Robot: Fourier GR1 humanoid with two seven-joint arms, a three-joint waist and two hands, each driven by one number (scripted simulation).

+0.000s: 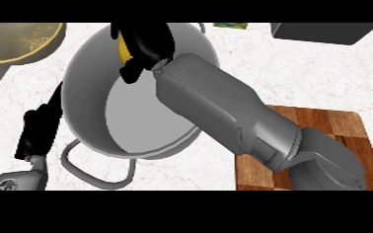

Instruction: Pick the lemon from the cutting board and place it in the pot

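Note:
My right hand [148, 42] reaches over the far side of the grey pot [87, 79], its black fingers curled round the yellow lemon [123, 51], of which only a thin sliver shows. The hand and lemon hang above the pot's inside. The wooden cutting board [328, 123] lies at the lower right, partly hidden by my grey right forearm. My left hand [40, 126] stands at the left edge beside the pot's wall, its fingers straight and pointing up.
A brass-coloured bowl [25, 42] sits at the upper left. A dark box [324, 32] lies at the upper right, and a small green item [232, 25] shows at the top edge. The pot's wire handle [94, 175] points toward me.

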